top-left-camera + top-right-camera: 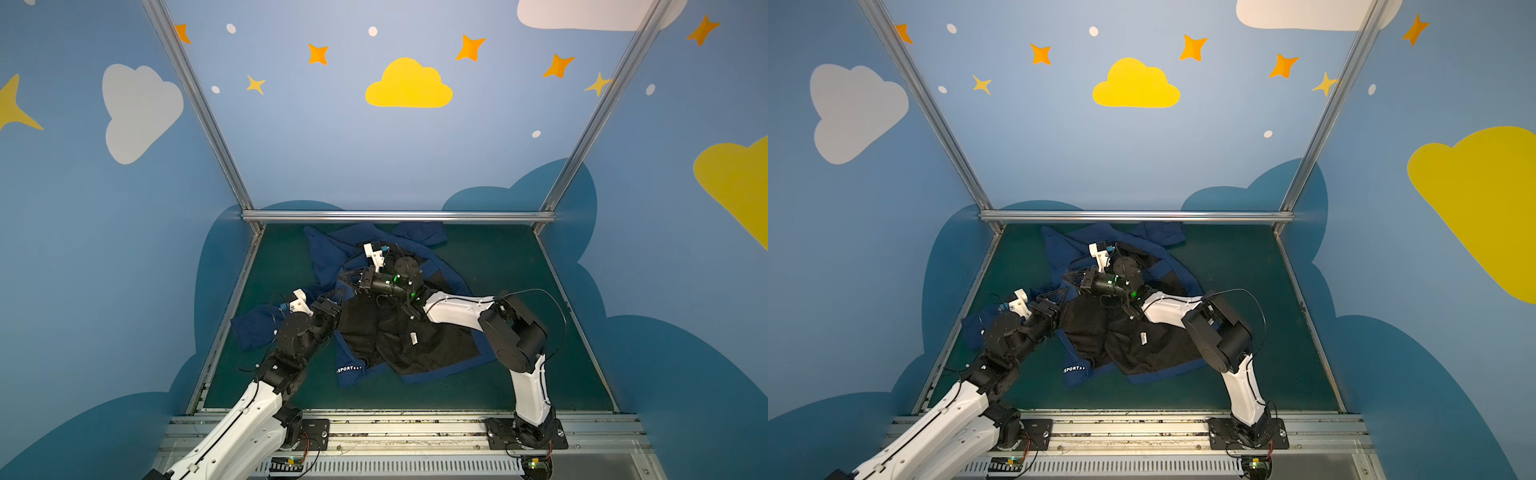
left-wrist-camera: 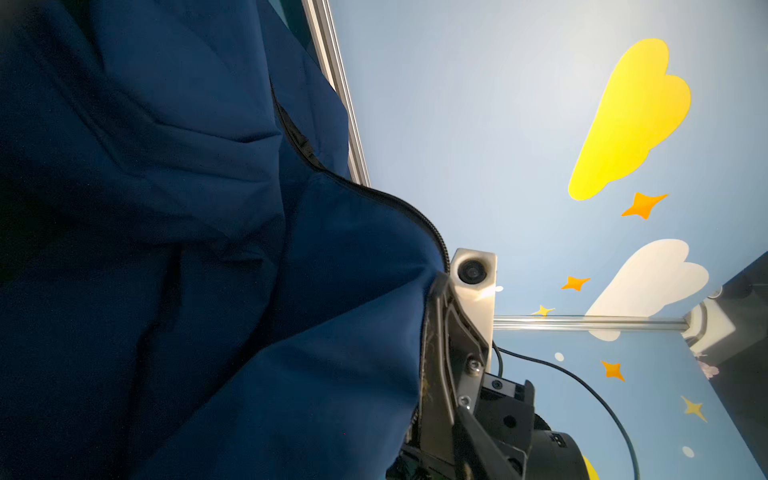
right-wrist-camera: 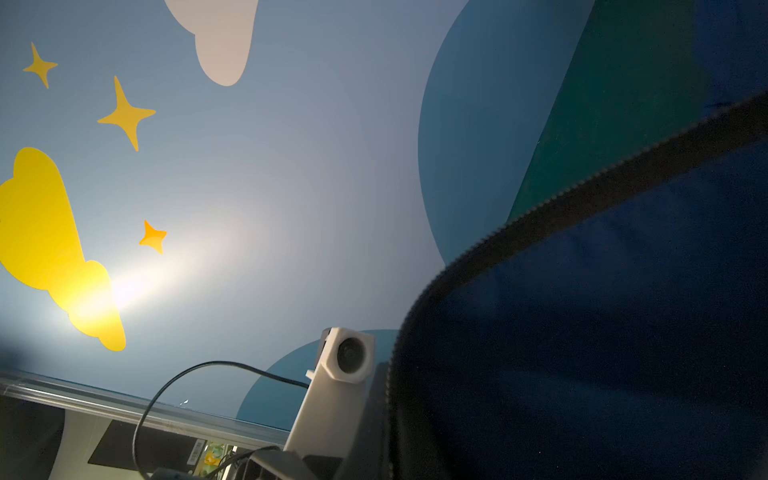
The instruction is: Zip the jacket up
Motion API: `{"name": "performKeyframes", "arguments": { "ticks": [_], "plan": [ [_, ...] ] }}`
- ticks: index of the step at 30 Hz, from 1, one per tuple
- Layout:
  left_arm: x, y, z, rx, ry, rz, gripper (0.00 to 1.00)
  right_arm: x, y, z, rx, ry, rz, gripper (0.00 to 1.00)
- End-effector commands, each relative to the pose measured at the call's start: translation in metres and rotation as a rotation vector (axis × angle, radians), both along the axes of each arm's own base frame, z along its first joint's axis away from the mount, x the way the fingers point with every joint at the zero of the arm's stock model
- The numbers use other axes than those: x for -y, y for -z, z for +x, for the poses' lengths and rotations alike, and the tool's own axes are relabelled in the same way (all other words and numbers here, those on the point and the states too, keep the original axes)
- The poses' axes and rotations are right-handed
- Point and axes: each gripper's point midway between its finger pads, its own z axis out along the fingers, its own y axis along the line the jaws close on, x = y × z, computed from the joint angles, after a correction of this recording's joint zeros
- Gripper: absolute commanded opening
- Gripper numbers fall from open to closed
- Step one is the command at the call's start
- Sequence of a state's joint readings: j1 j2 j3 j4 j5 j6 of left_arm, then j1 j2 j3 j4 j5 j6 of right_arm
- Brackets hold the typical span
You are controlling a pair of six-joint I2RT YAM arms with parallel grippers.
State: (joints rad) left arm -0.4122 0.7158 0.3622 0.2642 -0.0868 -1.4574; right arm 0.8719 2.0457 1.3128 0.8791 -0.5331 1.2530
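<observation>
The navy jacket (image 1: pixel 399 332) lies open on the green table, black lining up, in both top views (image 1: pixel 1121 332). White "SPORT" lettering (image 1: pixel 348 369) shows near its hem. My right gripper (image 1: pixel 343 277) reaches across to the jacket's left edge and is shut on it. One of its fingers (image 2: pixel 440 353) presses the zipper edge (image 2: pixel 395 203) in the left wrist view. My left gripper (image 1: pixel 334 296) sits just below it at the same edge. Blue fabric (image 2: pixel 208 249) hides its jaws. The zipper teeth (image 3: pixel 582 191) run along the raised fabric in the right wrist view.
Blue walls enclose the green table (image 1: pixel 519 291) on three sides. An aluminium rail (image 1: pixel 399 216) crosses the back and a metal base rail (image 1: pixel 399 428) the front. One sleeve (image 1: pixel 257 328) is bunched by the left arm. The left wrist camera (image 3: pixel 349 357) faces the right wrist camera.
</observation>
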Motion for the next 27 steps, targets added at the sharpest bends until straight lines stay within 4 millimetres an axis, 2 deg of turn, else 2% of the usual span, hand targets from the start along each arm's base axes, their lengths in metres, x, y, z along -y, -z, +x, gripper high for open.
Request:
{"name": "performKeyframes", "arguments": {
  "ticks": [1,3,5,9,10,11,13,19,27],
  "plan": [
    [-0.004,-0.007,0.002,0.026,-0.02,-0.009,0.54,0.01,-0.034,-0.005,0.058,-0.001,0.064,0.0],
    [-0.005,-0.006,0.002,0.023,-0.025,-0.01,0.5,0.01,-0.034,-0.004,0.058,-0.001,0.065,0.0],
    [-0.006,-0.005,0.002,0.02,-0.033,-0.011,0.42,0.009,-0.035,-0.005,0.059,-0.005,0.069,0.0],
    [-0.008,-0.002,0.003,0.005,-0.043,-0.002,0.08,0.012,-0.036,-0.008,0.068,-0.012,0.069,0.0],
    [-0.008,-0.002,0.003,0.002,-0.042,0.0,0.03,0.013,-0.036,-0.009,0.075,-0.01,0.072,0.0],
    [-0.008,-0.001,0.003,-0.002,-0.04,0.001,0.03,0.014,-0.036,-0.01,0.079,-0.01,0.073,0.0],
    [-0.006,0.0,0.002,-0.007,-0.031,0.008,0.03,0.016,-0.031,-0.01,0.072,-0.012,0.062,0.1],
    [-0.005,0.002,-0.001,-0.018,-0.012,0.025,0.03,0.021,-0.021,-0.01,0.054,-0.018,0.046,0.26],
    [-0.008,0.003,-0.005,-0.025,-0.017,0.037,0.03,0.027,-0.012,-0.006,0.04,0.002,0.032,0.25]
  ]
}}
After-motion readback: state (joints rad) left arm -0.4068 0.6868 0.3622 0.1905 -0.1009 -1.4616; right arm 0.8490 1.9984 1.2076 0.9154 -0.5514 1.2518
